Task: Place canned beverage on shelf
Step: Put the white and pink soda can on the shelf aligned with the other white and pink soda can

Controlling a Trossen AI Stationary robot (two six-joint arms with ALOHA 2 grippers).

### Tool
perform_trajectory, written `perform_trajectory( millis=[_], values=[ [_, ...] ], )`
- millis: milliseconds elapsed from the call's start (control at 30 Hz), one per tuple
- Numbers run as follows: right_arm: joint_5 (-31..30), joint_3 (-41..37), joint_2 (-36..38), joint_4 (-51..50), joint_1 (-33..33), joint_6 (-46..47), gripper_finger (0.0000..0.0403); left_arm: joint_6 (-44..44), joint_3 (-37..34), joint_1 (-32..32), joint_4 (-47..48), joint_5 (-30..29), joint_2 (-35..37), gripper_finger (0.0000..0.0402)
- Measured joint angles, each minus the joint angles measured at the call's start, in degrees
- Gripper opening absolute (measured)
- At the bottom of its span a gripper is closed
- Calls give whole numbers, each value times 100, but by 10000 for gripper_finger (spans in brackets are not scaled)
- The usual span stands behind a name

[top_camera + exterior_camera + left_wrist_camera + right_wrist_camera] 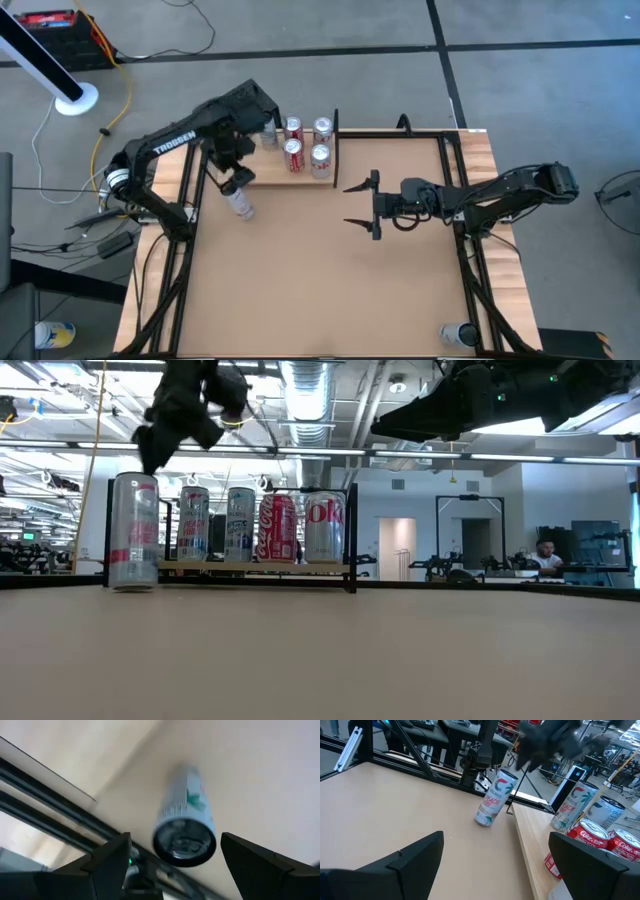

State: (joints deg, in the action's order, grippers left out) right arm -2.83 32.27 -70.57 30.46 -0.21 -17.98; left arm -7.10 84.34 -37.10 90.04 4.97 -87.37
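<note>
A tall white canned beverage (pixel 134 532) stands upright on its base on the tabletop, just in front of the shelf's left end. It also shows in the high view (pixel 240 205) and in the right wrist view (pixel 492 800). My left gripper (pixel 152 452) hangs open above it, pointing down, and touches nothing. In the left wrist view the can's top (pixel 184 841) shows below the gap between the fingers. The shelf is a pale wood board with a black end piece (pixel 336 145) and bears several upright cans (pixel 278 528). My right gripper (pixel 360 205) waits open over the table's middle, right of the shelf.
Black frame rails (pixel 182 215) run along the table's left and right sides. A further can (pixel 460 335) stands at the near right corner. The wide tabletop (pixel 320 290) in front of the shelf offers free room.
</note>
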Motion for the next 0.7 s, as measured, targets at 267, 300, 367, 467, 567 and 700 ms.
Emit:
perform_trajectory(
  millis=[267,300,367,467,567,700],
  values=[
    [0,0,0,-2,0,3,384,273,1707,-86,-700,-482,239,291],
    [0,0,0,-4,2,13,384,307,1785,-55,-957,-489,376,291],
    [0,0,0,-9,0,88,384,349,1795,22,-1519,-515,726,291],
    [2,0,0,-9,16,143,384,210,1575,261,-2166,-808,1341,291],
    [157,0,0,-7,69,217,384,135,1005,741,-2642,-1328,2130,291],
    [313,0,-2,-4,166,381,384,-260,-282,1583,-3244,-2359,3428,291]
  ],
)
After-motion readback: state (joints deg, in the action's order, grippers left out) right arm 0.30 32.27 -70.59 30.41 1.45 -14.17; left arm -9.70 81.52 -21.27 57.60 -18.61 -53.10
